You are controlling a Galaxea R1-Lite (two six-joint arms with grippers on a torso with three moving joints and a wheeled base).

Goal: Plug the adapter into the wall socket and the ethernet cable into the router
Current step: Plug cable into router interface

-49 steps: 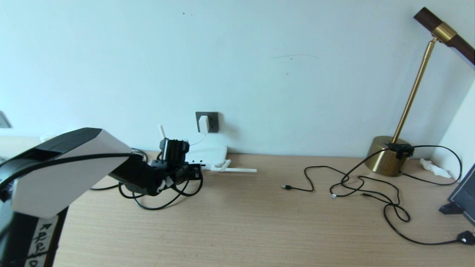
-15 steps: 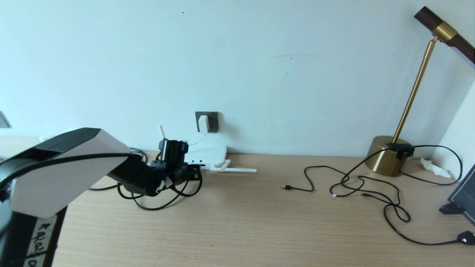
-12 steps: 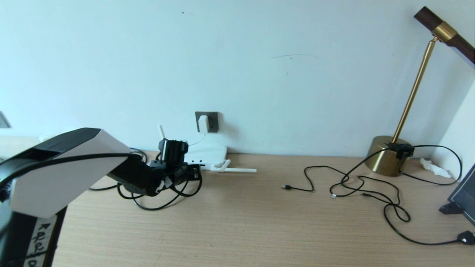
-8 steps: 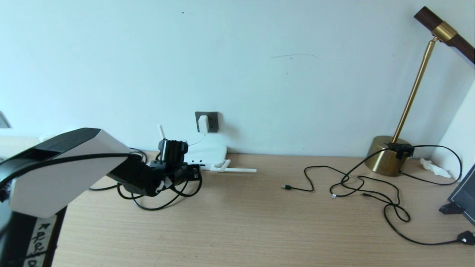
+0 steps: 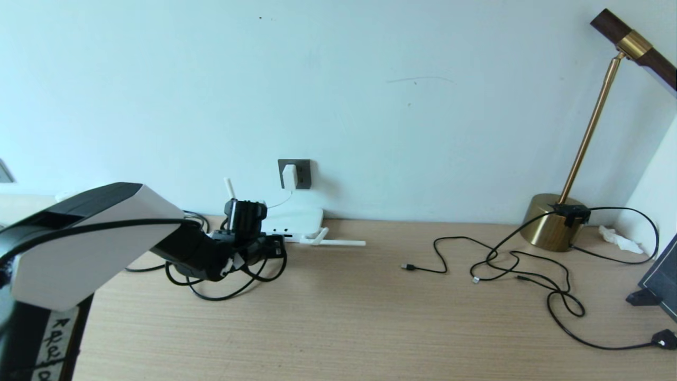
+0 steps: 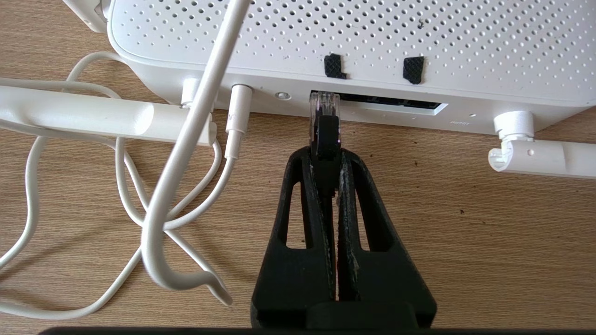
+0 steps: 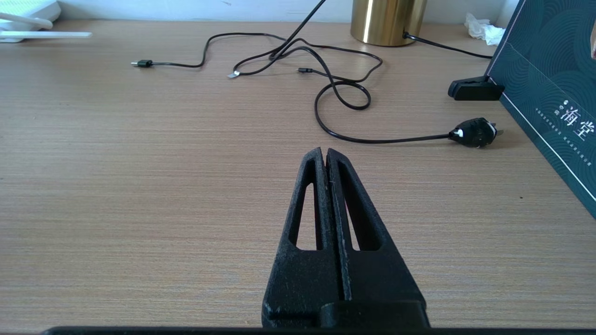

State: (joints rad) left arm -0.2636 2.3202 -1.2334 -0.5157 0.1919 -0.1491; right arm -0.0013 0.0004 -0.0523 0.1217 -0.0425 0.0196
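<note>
Black left gripper [image 6: 327, 156], clamped on the thick black ethernet cable's clear-tipped plug [image 6: 324, 122], holds it at the flat white perforated router's [image 6: 354, 42] port slot; any tilt could jam the plug against the rim; right gripper [image 7: 324, 156] idles closed over the desk.

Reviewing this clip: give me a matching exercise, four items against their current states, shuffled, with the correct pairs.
Items:
1. adapter
2. ethernet cable
3. left gripper
4. right gripper

States:
A. shut on nothing, over bare desk
B. seated in the wall socket
C. clear tip at the router port opening
D. clamped on a black plug

Pairs: 1-B, 2-C, 3-D, 4-A
</note>
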